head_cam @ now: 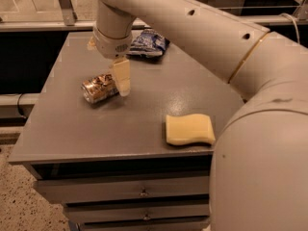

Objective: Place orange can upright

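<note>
readable text: none, sorry
orange can (99,88): mottling only, just left of the gripper (121,77)
gripper: low over the table (72,129), beside the can's end

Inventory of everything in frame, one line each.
orange can: 1, orange-copper, lying on its side, left-centre of the table
snack bag: 1, blue, crinkled, back of the table, partly behind the arm
sponge: 1, yellow, front right of the table
table: 1, grey, centre of view
drawers: at least two, grey, under the table's front edge
arm: 1, off-white, reaching in from the right over the table
gripper: 1, cream, pointing down at the can's right end; contact cannot be told
</note>
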Available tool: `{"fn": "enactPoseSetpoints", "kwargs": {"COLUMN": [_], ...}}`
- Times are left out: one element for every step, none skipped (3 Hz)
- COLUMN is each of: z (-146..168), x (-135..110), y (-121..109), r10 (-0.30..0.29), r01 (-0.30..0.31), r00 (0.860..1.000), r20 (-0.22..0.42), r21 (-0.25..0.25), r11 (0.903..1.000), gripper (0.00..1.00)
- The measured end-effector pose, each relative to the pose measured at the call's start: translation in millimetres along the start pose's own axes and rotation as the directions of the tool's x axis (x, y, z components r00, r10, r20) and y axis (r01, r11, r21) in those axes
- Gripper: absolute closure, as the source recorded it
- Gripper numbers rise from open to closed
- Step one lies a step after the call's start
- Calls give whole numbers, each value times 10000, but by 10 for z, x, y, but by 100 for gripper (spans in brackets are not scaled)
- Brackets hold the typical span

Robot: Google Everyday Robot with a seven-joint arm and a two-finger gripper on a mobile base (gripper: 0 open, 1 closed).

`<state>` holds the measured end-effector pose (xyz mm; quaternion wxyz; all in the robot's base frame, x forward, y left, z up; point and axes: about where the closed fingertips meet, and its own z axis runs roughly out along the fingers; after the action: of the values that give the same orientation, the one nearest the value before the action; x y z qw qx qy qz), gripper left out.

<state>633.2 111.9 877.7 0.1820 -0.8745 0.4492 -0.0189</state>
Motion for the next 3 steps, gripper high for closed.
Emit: {"fn": "enactPoseSetpoints", "kwargs": {"z": [139,234,273], "x": [77,130,149], "y": [44,105,107], "r10": [-256,-593,-758], "r01": [230,494,585], "r00": [9977,9906,9839], "r20": [-630,-1229,-1618], "r21": [-420,-824,-1092], "r11": [9989,9954,9923], "gripper": [0,0,0]}}
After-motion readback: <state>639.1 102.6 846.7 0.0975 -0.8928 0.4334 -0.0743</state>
